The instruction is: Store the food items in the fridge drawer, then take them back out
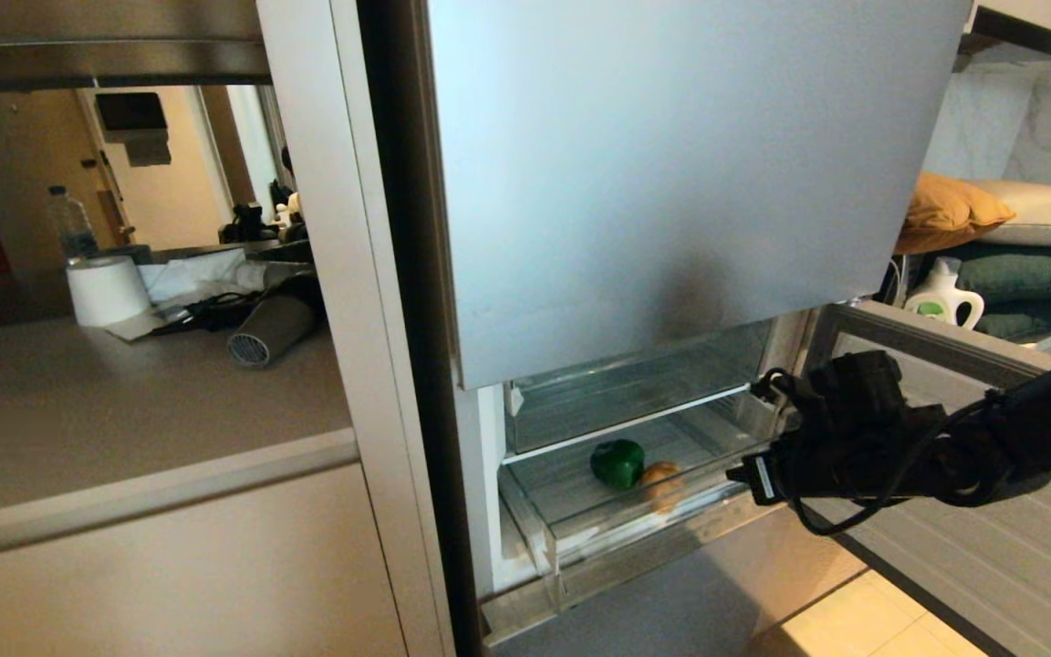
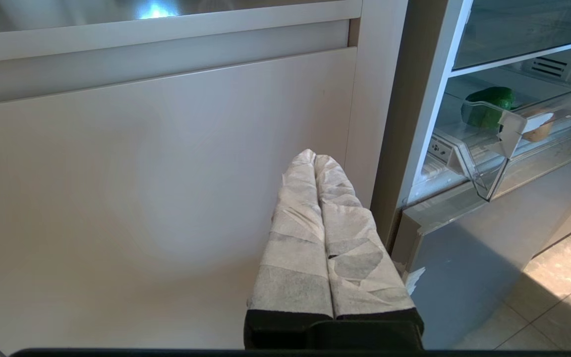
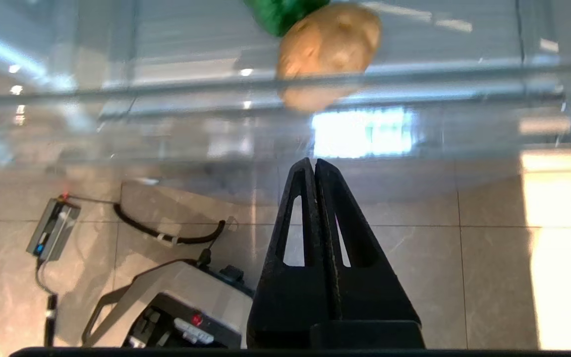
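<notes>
- Right gripper [image 3: 314, 163]: black fingers pressed together, nothing between them; tips close to the clear front wall of the drawer, on its outer side.
- Fridge drawer [image 1: 580, 525]: transparent plastic bin with ribbed base, pulled out beneath the silver door panel [image 1: 671, 164]; its front wall stands just ahead of the shut jaws.
- Tan-brown bun-like lump [image 3: 327, 42]: inside the drawer, just past the front wall, almost in line with the jaws.
- Green bell pepper [image 1: 618, 463]: inside the drawer, touching or just beside the lump, on the side farther from the jaws.
- Left gripper [image 2: 315, 161]: fingers wrapped in white tape, closed and holding nothing; parked before a pale cabinet panel [image 2: 156, 188], well apart from the drawer.
- Grey hair dryer [image 1: 270, 330]: on the counter [image 1: 124, 411], far from both jaws, by a paper roll [image 1: 108, 290].
</notes>
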Motion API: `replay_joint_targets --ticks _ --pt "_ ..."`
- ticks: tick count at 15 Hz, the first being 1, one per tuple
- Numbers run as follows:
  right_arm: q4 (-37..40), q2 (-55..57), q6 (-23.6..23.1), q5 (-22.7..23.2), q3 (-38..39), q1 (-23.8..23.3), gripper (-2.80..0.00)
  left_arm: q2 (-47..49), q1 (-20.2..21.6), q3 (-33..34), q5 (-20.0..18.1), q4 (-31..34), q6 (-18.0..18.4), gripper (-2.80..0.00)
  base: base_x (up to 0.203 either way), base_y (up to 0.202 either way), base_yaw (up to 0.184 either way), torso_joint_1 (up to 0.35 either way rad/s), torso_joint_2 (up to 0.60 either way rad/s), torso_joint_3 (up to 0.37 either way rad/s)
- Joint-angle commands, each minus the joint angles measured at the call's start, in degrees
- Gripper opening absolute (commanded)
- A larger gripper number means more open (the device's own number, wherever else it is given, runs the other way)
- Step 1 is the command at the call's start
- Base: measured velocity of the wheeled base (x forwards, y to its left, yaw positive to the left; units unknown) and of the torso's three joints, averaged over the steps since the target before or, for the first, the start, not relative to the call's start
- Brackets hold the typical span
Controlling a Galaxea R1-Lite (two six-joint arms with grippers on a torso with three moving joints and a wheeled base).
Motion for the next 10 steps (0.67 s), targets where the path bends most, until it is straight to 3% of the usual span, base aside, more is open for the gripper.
replay_joint_targets --ticks 1,10 --pt "-0.1 4.97 -0.03 -0.43 -3.71 0.08 -2.8 -0.02 0.02 0.0 -0.01 -0.01 -0.01 -2.8 0.0 0.0 0.0 0.0 0.0 0.0" --pt "0.21 9.23 -0.79 -2.18 -9.93 0.11 -2.8 -0.02 -0.05 0.0 -0.01 -0.01 -0.01 -2.8 0.0 0.0 0.0 0.0 0.0 0.0"
